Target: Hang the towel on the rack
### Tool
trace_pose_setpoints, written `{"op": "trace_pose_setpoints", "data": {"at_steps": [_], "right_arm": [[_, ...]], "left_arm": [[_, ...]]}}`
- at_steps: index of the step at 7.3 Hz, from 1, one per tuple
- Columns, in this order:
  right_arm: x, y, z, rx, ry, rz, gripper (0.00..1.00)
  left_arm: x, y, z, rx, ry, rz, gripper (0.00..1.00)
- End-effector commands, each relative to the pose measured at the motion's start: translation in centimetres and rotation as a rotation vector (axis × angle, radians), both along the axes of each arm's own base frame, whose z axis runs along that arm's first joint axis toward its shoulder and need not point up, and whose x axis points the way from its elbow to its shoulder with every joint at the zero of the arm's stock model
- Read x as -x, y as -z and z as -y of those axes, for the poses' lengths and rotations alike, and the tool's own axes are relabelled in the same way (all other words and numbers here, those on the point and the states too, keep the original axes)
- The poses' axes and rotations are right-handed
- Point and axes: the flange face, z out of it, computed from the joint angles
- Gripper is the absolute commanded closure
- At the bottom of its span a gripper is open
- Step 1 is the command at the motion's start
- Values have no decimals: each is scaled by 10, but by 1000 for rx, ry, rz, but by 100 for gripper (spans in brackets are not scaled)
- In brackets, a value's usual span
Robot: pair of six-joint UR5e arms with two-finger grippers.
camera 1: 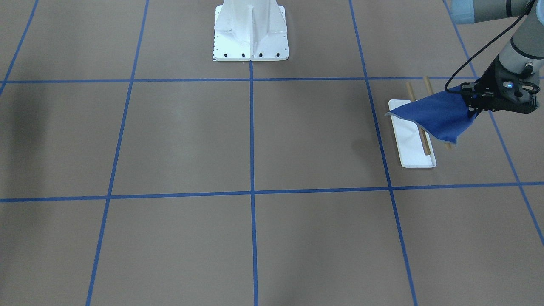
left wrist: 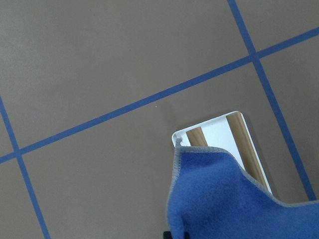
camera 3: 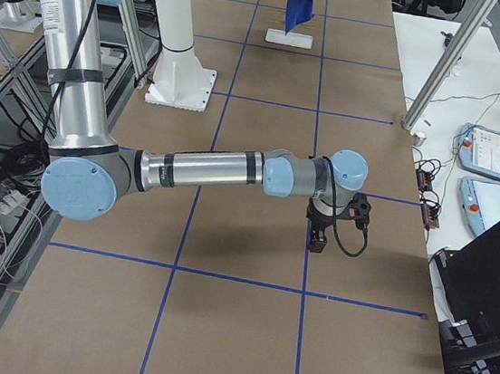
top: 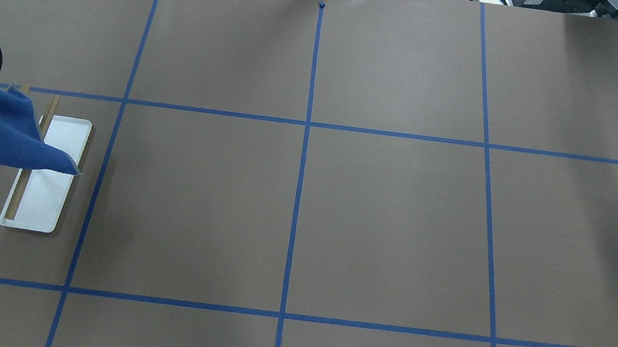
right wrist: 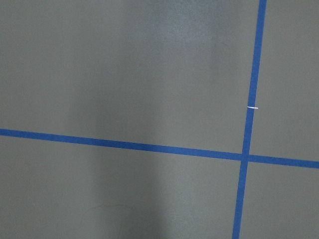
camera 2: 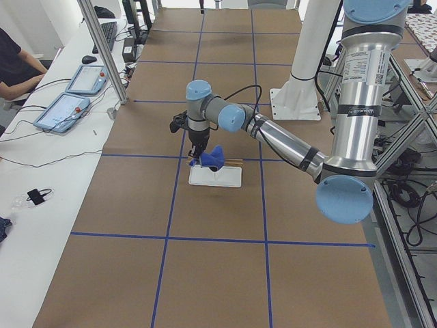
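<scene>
Towel point(camera 1: 437, 119), royal blue with a pale stitched edge, hangs by one corner from the left pincer point(camera 1: 472, 111), which is clamped on the cloth at the right of the front-facing frame. The cloth spreads toward frame left across the middle of the rack point(camera 1: 414, 153) and crosses both tan wooden rods point(camera 1: 424, 144); whether it touches them cannot be told. The rack's white tray base lies flat on the brown desk point(camera 1: 191, 140), beside a blue tape line. Well apart from the rack, the right pincer point(camera 3: 317, 239) is low over the desk at the centre of the right-side view; whether it is wide or narrow cannot be told.
</scene>
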Motion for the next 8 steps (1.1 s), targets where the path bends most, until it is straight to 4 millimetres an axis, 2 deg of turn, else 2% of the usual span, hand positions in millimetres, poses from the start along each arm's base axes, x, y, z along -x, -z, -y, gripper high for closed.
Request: {"op": "trace_pose_setpoints", "data": {"at_steps": [1,3,5,6,7,8], "right_arm": [[-1,-3,-3,-6,0,-19,0],[-2,0,-11,-18,0,-19,0],[-2,-1,-11,-16,-1,-19,0],[-4,-5,-17,-11,-2,-20,0],[-3,-7,-17,-2,-2,-10,0],[-3,-12,-16,7,-1,-18,0]], "left_arm": [[-1,-1,1,1,2,-1,3],[0,-2,1,-11,5,-4,2],[4,-10,0,-23,2,-7,2],[16,-26,-5,-1,20,11,2],[50,-31,10,13,102,6,2],[74,-40,23,58,140,-25,2]]}}
